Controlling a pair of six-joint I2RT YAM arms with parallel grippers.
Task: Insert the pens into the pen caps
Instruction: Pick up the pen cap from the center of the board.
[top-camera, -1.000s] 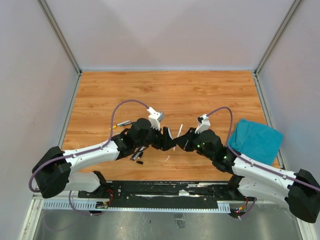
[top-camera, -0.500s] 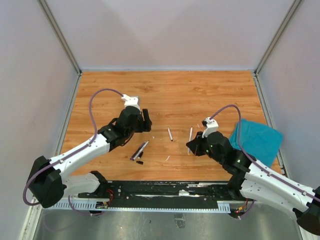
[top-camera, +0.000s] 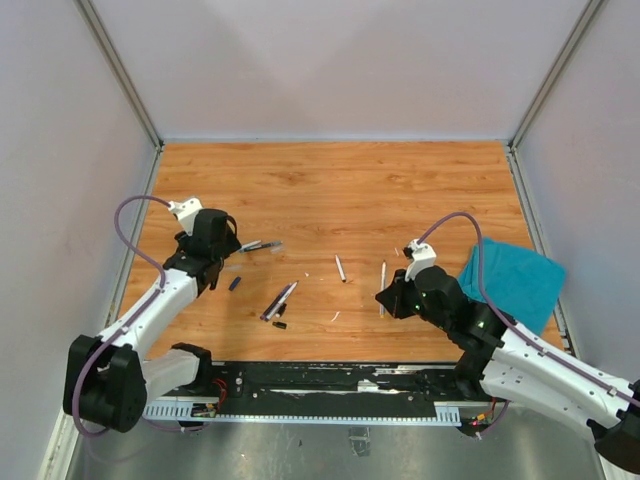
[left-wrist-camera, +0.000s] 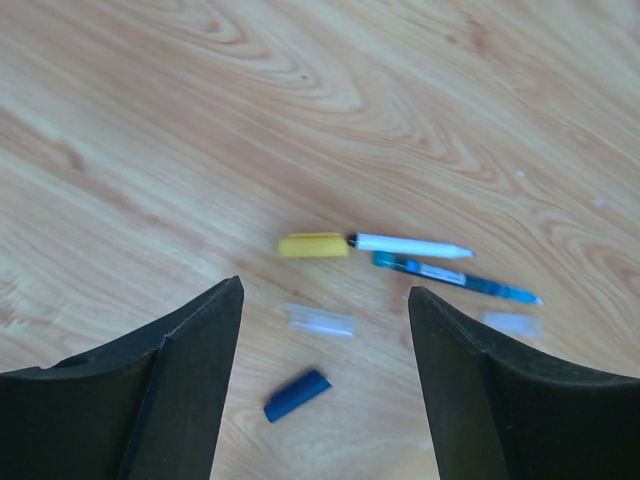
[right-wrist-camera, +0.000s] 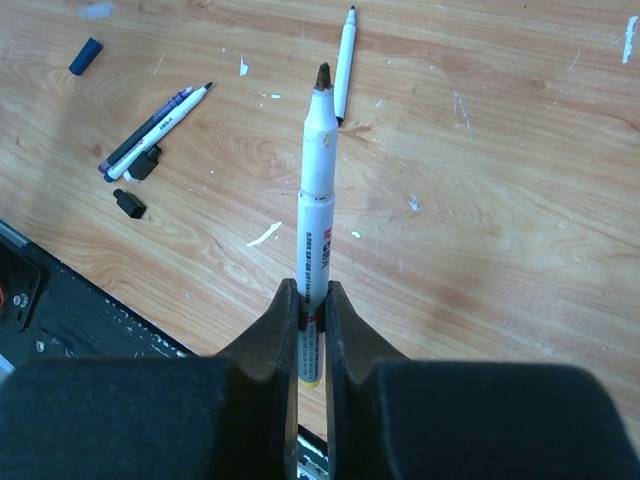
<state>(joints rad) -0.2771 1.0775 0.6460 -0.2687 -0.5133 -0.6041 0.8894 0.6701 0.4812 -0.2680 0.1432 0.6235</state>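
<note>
My right gripper (right-wrist-camera: 312, 290) (top-camera: 388, 298) is shut on a white pen (right-wrist-camera: 318, 190) (top-camera: 383, 275) with a yellow end, its bare dark tip pointing away from me. My left gripper (left-wrist-camera: 325, 290) (top-camera: 218, 250) hangs open at the left of the table above a dark blue pen cap (left-wrist-camera: 297, 395) (top-camera: 235, 283). Just beyond it lie a clear cap (left-wrist-camera: 320, 321), a white pen with a yellow cap (left-wrist-camera: 375, 244) and a blue pen (left-wrist-camera: 455, 277). Another white pen (top-camera: 340, 268) (right-wrist-camera: 343, 65) lies mid-table. Two pens (top-camera: 280, 300) (right-wrist-camera: 155, 133) lie side by side with black caps (right-wrist-camera: 128, 204) (top-camera: 281, 324) next to them.
A teal cloth (top-camera: 510, 280) lies at the right edge of the wooden table (top-camera: 350, 190). Small white scraps (right-wrist-camera: 264, 234) are scattered on the wood. Grey walls close in the table on three sides.
The two grippers have parted from mid-table. My left arm has swung far left and opened wider over the blue cap. My right gripper has drawn back a little, still holding the white pen.
</note>
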